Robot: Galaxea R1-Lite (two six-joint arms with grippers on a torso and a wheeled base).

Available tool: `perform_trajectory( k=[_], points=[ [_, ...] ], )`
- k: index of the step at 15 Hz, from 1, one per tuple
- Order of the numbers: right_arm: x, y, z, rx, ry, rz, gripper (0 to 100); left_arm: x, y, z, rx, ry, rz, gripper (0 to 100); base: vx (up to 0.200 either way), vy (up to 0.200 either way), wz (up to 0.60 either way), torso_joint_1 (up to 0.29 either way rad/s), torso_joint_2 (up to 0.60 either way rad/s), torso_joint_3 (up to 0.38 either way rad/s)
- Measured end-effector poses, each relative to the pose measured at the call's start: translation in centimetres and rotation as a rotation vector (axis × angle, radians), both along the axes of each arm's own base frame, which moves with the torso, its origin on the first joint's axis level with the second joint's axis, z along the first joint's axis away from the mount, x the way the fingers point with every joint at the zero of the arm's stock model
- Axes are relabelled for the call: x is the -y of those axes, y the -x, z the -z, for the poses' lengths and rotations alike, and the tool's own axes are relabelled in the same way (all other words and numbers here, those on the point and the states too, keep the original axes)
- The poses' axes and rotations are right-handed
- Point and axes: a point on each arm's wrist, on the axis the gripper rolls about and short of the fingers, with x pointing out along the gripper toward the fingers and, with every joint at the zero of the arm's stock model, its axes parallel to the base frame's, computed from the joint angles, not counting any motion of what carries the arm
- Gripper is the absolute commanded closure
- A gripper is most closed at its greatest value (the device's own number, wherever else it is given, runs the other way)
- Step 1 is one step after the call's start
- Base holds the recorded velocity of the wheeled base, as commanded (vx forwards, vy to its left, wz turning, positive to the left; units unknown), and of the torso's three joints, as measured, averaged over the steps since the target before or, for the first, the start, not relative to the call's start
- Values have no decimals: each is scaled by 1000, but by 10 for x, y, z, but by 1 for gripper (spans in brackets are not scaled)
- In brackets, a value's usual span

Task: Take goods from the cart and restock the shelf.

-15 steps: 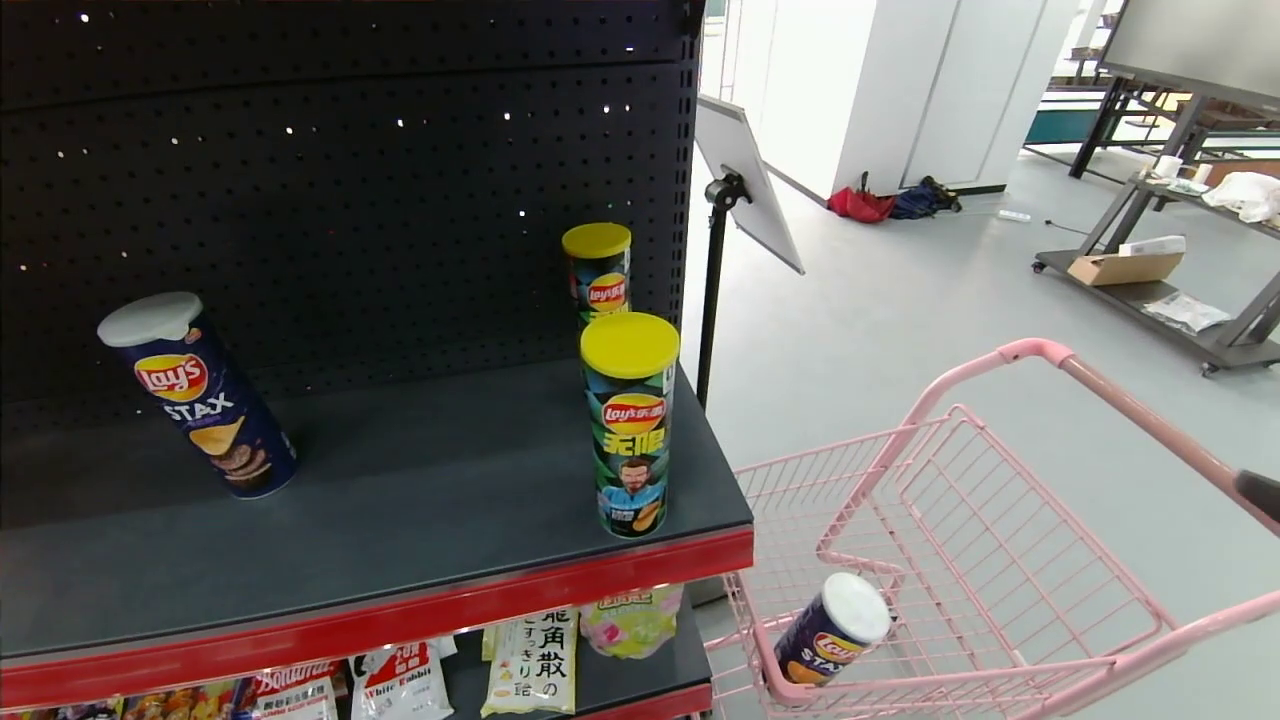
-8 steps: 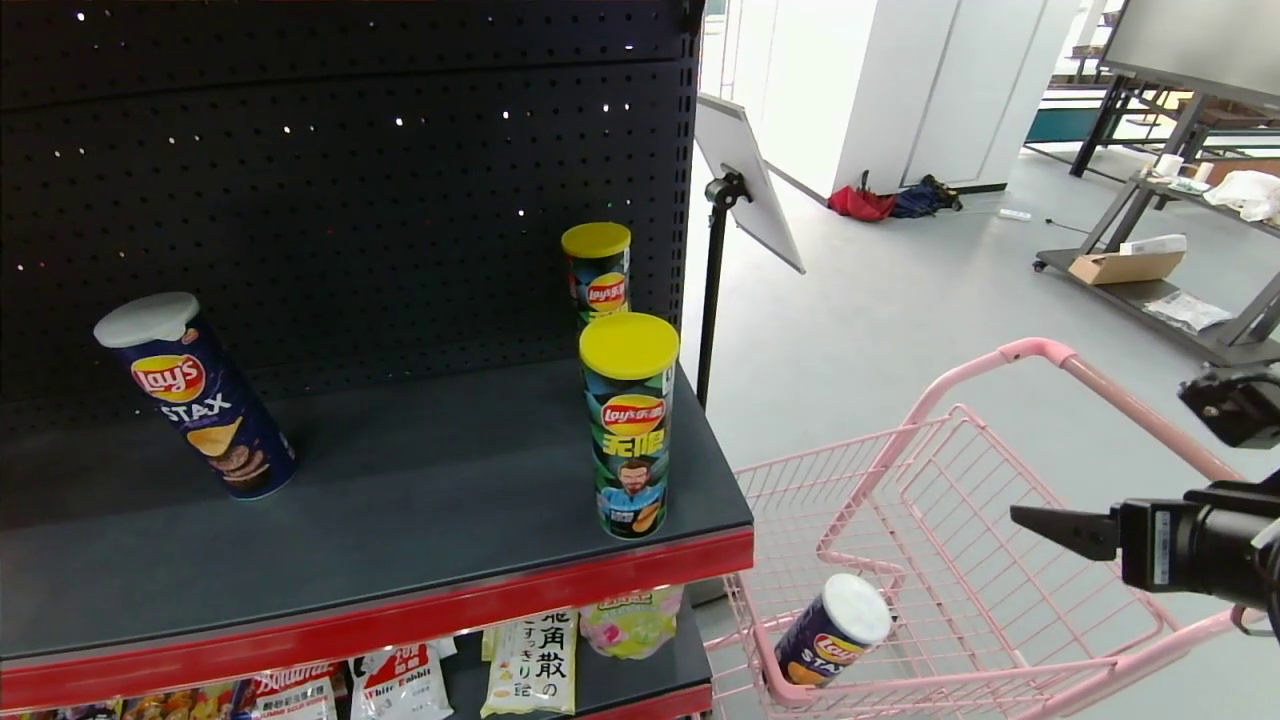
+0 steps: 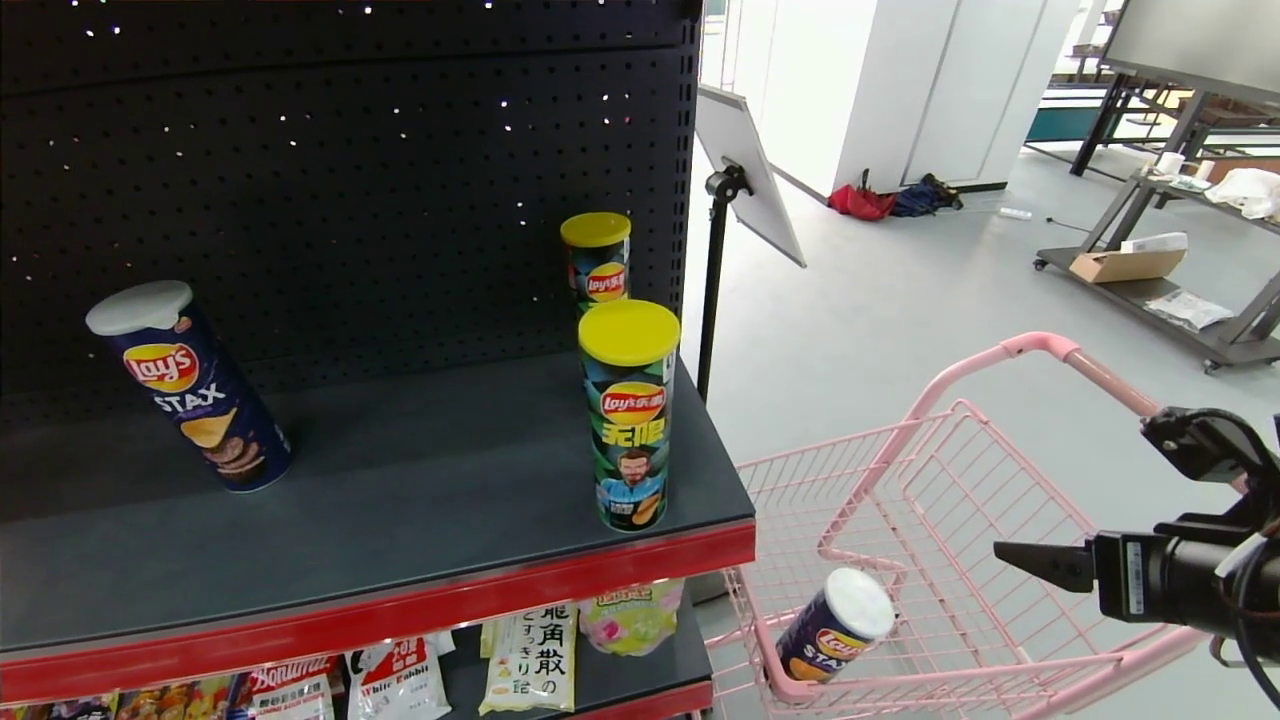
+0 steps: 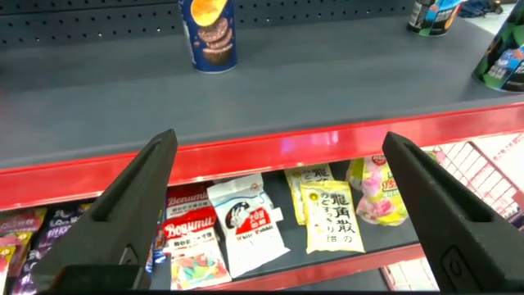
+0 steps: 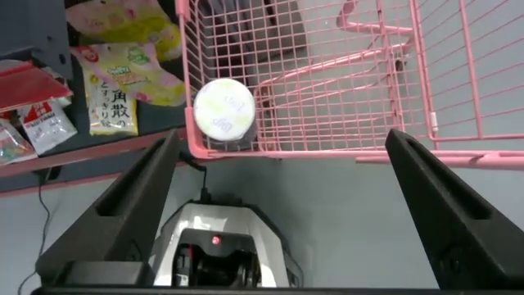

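blue chip can (image 3: 835,625) leaning in the near left corner of the pink cart (image 3: 1050,352) | right gripper (image 5: 280,141) above cart's near right edge, claw spread wide, holding nothing | left gripper (image 4: 278,138) spread wide too, facing the shelf (image 3: 400,500) front | on shelf: yellow-lid can (image 3: 628,415) near right, second yellow-lid can (image 3: 596,262) behind it, shelf blue can (image 3: 190,390) left

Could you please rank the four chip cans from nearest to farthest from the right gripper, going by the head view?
From the right gripper:
1. Cart can, leaning in a corner of the pink cart.
2. Front yellow-lidded can, at the right front edge of the shelf.
3. Rear yellow-lidded can, behind it at the shelf's back.
4. Blue shelf can, far left.
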Motion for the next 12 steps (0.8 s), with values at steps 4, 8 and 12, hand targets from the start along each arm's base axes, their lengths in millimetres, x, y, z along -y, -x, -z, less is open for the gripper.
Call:
perform_trajectory(
  k=[4,8,12],
  points=[
    [-1,3,0,4,3,-11,0,0,0,0,-1,2,0,0,0,0,0,-138,336,195],
    [-4,18,5,2,5,-47,0,0,0,0,-1,2,0,0,0,0,0,-140,347,204],
    [-7,28,8,8,2,-71,0,0,0,0,-1,4,0,0,0,0,0,-146,362,221]
  ],
)
